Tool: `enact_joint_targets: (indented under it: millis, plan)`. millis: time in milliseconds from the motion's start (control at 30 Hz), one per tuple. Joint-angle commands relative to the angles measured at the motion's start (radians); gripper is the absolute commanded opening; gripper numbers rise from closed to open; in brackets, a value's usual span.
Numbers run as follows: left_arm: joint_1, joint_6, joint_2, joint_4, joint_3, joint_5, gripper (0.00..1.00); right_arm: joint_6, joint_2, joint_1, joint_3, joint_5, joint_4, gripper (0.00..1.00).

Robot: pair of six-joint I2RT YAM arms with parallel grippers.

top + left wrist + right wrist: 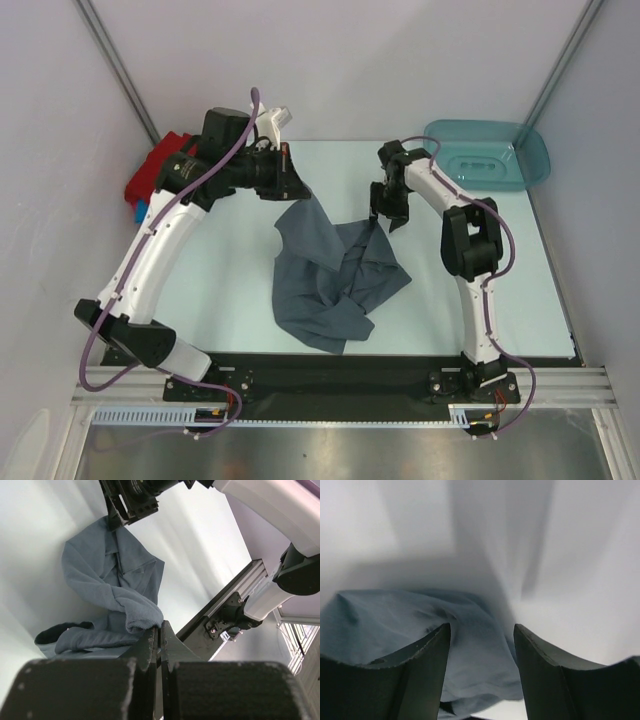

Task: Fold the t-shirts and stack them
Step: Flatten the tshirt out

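Left gripper pinches the raised eleven-o'clock corner of the slate grey-blue t-shirt, crumpled at the centre of the surface; right gripper, jaws spread, hangs over its two-o'clock edge.

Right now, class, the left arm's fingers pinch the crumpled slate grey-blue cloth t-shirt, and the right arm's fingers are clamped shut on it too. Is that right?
Not quite. The right arm's fingers stand open over the slate grey-blue cloth t-shirt, clamping nothing, as the right wrist view shows. The left arm's fingers do pinch it.
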Motion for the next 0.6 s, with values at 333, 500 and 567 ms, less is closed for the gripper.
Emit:
enact_joint_targets:
  millis: [333,500,567]
  plan:
    - [0.013,-0.013,0.003,0.032,0.028,0.029,0.00,-0.035,-0.074,0.134,0.016,0.388,-0.164,0.50]
    - [0.015,-0.013,0.000,0.032,0.019,0.034,0.00,-0.027,-0.088,0.142,0.022,0.432,-0.187,0.32]
    - [0.015,-0.013,0.000,0.033,0.017,0.035,0.00,-0.021,-0.094,0.145,0.011,0.448,-0.194,0.16]
